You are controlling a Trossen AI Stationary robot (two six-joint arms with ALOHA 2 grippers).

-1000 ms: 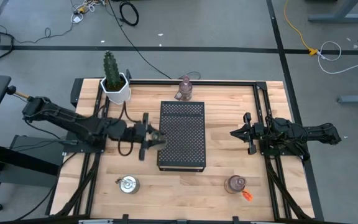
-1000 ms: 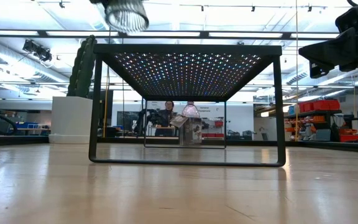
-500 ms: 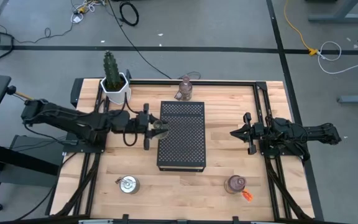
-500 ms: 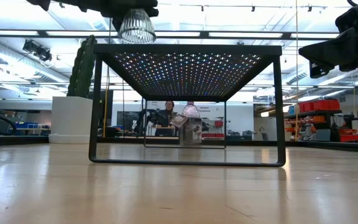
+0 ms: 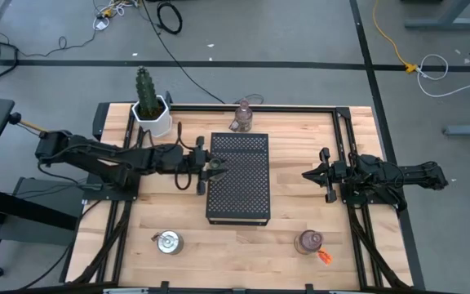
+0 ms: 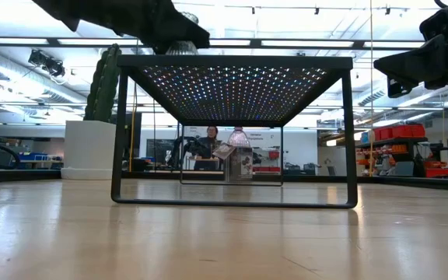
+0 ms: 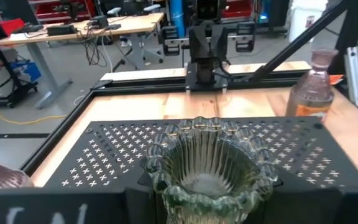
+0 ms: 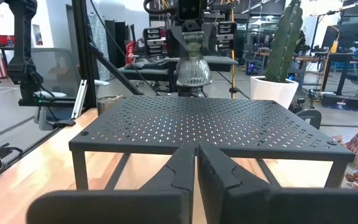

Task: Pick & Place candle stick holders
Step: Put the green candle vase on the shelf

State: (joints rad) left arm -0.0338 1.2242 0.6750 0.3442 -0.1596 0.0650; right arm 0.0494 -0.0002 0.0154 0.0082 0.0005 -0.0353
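Note:
My left gripper [image 5: 210,169] is shut on a clear-green ribbed glass candle stick holder [image 7: 207,171], which hangs just over the left edge of the black perforated stand [image 5: 239,178]. The right wrist view shows the same holder [image 8: 193,68]; in the low view the gripper mostly hides it. A pink holder [image 5: 243,117] stands on the table at the far edge. A silvery one [image 5: 168,242] sits near left and a pink-brown one [image 5: 308,241] near right. My right gripper [image 5: 312,174] waits shut, right of the stand. My left gripper pinches the holder's narrower upper part [image 8: 193,50] between its two fingers. The fingers come nearly level from the table's left. The wider ribbed body [image 8: 194,73] hangs below the fingers, clear of the stand's top. In the left wrist view the holder itself hides the place of contact.
A white pot with a cactus [image 5: 151,106] stands at the far left corner. Black rails [image 5: 345,139] run along the table's edges. Bare wood lies between the stand and my right gripper and in front of the stand.
My left gripper has swung with the holder toward the table's right and far edges, onto the stand's left edge. It has sunk a little. The holder has stayed in the hold, clear of the stand's top.

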